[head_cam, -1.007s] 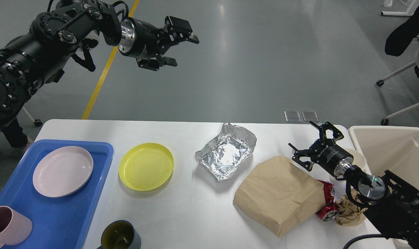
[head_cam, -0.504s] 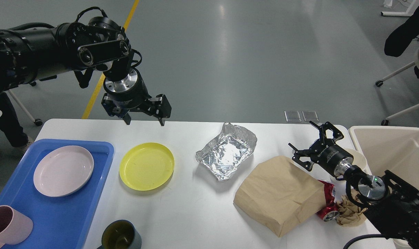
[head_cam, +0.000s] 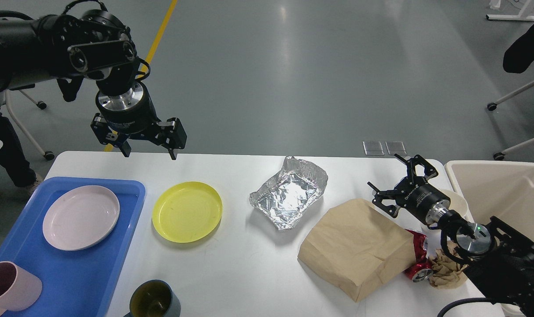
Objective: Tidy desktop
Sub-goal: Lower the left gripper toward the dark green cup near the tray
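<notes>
The white desktop carries a yellow plate, a crumpled foil tray, a brown paper bag, a crushed red can and a crumpled brown napkin. My left gripper points down, open and empty, above the desktop's far edge, behind and left of the yellow plate. My right gripper is open and empty, just above the paper bag's far right corner.
A blue tray at the left holds a pink plate and a pink cup. A dark green cup stands at the front edge. A beige bin stands off the right end.
My left arm has swung down from high over the floor and then moved left, its gripper now pointing down over the far edge near the yellow plate. The right arm has not moved.
</notes>
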